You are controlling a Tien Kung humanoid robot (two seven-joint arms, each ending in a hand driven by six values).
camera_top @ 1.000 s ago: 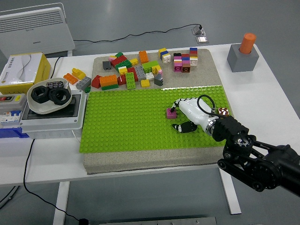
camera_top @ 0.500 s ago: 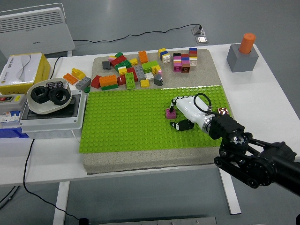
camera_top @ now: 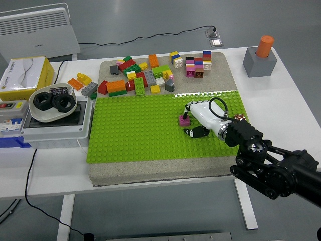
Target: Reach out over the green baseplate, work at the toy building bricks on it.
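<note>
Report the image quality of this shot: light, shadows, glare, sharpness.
Head view: even, soft overhead light, bright glare along the green baseplate's back edge; the white table is bright but not blown out. Only faint shadows lie under the right hand on the green baseplate. The magenta brick and the loose brick pile are sharp, without visible motion blur. Straight edges bow slightly near the frame's borders.

Bright, even light (soft shadows), sharp throughout.

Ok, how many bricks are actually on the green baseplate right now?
2: a small magenta brick near the middle-right of the green studded baseplate, at the right hand's fingertips, and a dark red one near the baseplate's right edge. The hand could hide another.
</note>
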